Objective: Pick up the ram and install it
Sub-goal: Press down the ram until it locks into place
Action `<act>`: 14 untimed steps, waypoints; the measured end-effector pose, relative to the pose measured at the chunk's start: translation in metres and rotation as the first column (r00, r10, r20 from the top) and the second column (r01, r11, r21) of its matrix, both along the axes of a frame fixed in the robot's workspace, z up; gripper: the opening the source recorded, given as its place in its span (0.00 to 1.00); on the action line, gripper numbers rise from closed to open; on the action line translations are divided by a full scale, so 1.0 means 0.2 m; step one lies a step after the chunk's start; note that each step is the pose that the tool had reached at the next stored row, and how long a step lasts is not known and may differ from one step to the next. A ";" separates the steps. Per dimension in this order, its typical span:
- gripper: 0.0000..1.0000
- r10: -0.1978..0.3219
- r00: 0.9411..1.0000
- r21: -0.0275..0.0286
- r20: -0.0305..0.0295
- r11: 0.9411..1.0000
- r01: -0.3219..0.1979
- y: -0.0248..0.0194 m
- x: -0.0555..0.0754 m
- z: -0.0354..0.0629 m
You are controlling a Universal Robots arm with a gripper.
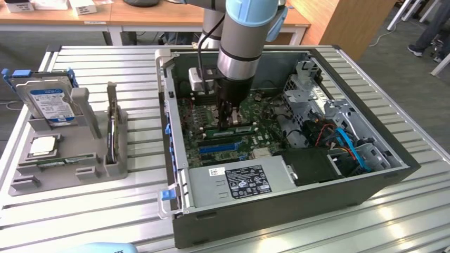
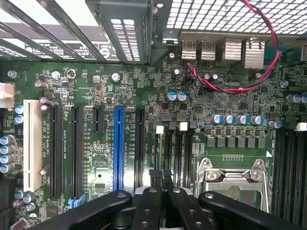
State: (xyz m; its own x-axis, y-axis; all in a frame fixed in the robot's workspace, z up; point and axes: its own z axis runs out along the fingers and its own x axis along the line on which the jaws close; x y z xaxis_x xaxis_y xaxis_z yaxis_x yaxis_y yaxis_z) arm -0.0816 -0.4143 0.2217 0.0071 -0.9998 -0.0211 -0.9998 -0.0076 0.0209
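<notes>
Risking little at the near wall of the computer case, with the labelled power supply sitting well apart from the work.

Moving inward over the motherboard, past the blue slot, and meeting the likely trouble:
- Risking a bent stick or a scraped board by bearing down while out of line with the slot.
- Risking 1 end riding high, with only 1 of the 2 clips latching, by pressing off-centre.
- Risking a slip off the thin top edge, sending the fingertips into the neighbouring black memory slots or toward the silver processor socket just beside them.
- Risking a snag on the red cable near the far edge of the board by tilting or swinging while this deep inside the case.

Finding the ram near the middle of the motherboard, apart from all 4 case walls, lying flat-on to the exterior view as a narrow green strip. Finding the gripper directly above it, pointing straight down, fingers drawn fully together. Seemingly touching the ram's top edge with the tips, not pinching it but merely resting on it.
</notes>
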 end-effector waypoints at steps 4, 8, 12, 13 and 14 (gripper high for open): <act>0.10 0.000 1.000 0.000 0.000 1.000 0.000 0.000 0.00 0.042; 0.10 0.000 1.000 0.000 0.000 1.000 0.000 0.000 0.00 0.103; 0.10 0.000 1.000 -0.001 0.000 1.000 0.000 0.000 0.00 0.166; 0.10 0.000 1.000 -0.001 0.000 1.000 0.000 0.000 0.00 0.181; 0.10 0.000 1.000 -0.001 0.000 1.000 0.000 0.000 0.00 0.196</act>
